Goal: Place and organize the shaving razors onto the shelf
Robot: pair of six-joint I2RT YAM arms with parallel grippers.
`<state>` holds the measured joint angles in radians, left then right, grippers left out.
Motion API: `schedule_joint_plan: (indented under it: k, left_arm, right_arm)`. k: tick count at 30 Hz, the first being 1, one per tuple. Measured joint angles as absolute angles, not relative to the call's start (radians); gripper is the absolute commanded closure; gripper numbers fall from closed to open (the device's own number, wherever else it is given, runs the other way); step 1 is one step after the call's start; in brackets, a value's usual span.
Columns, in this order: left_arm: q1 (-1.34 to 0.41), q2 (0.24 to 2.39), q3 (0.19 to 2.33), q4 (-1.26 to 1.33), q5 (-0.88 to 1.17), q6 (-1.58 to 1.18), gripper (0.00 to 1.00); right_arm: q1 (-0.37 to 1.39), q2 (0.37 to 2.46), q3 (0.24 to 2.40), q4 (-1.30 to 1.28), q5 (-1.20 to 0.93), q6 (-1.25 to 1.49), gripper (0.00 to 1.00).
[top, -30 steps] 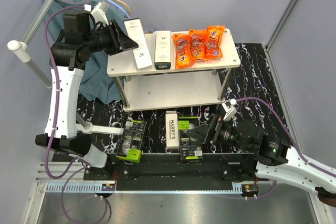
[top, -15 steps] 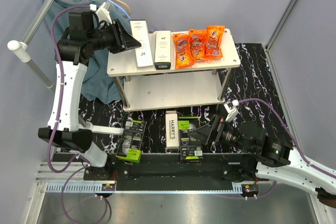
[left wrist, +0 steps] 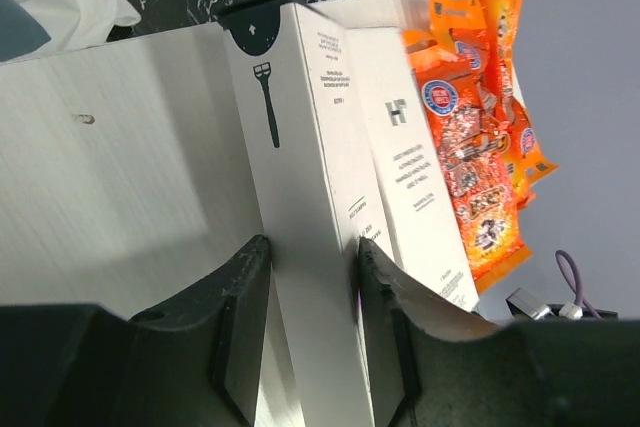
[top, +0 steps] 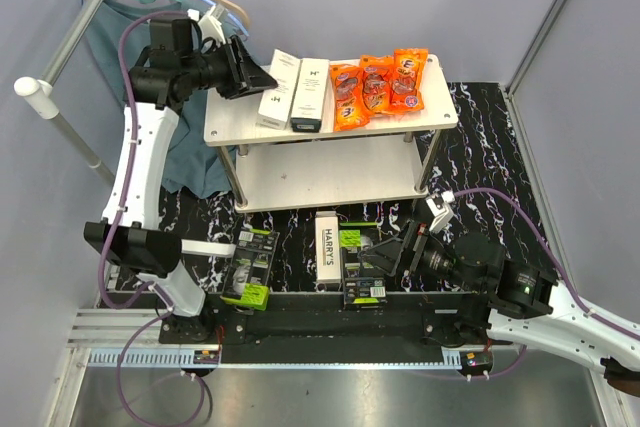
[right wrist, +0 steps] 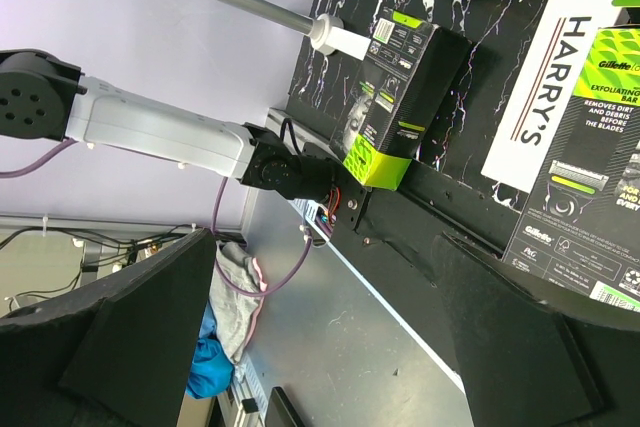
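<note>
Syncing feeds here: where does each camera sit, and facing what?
Top: overhead behind both arms, looking down on the pale two-tier wooden shelf.
Left wrist: above the shelf, facing the slim white razor box in the left pincer.
Right wrist: low, facing a black lime-labelled razor box; open right pincer shows.
Top and left wrist share the shiny orange snack packets.

The fingers [left wrist: 235, 327] of my left claw [left wrist: 312, 245] are black. The razor box [left wrist: 300, 147] between them is white with a black razor silhouette. Its neighbour [left wrist: 410, 177] is white with grey lettering. The shelf [top: 225, 122] board is pale wood-grain. The snack packets [top: 378, 87] toward its right end are shiny orange. The table [top: 480, 147] is black, veined white, and the black boxes [top: 250, 265] on it have lime-green labels.
</note>
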<state>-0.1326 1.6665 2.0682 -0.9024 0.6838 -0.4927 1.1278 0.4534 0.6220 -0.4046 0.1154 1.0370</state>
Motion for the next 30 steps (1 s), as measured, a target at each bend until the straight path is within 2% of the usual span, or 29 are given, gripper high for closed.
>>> schedule_joint_plan:
  k: [5, 10, 12, 30]
  left_arm:
    - [-0.133, 1.683, 2.057, -0.92, 0.679, -0.462, 0.53]
    - [-0.132, 1.683, 2.043, -0.915, 0.68, -0.449, 0.36]
    - [-0.132, 1.681, 2.038, -0.9, 0.685, -0.443, 0.33]
    - [-0.182, 1.472, 1.77, -0.754, 0.662, -0.468, 0.32]
  right_arm:
    - [1.128, 0.453, 0.622, -0.406, 0.116, 1.037, 0.0]
    - [1.128, 0.453, 0.622, -0.41, 0.116, 1.037, 0.01]
    - [1.128, 0.453, 0.622, -0.41, 0.116, 1.037, 0.0]
    - [1.128, 0.455, 0.61, -0.409, 0.115, 1.044, 0.0]
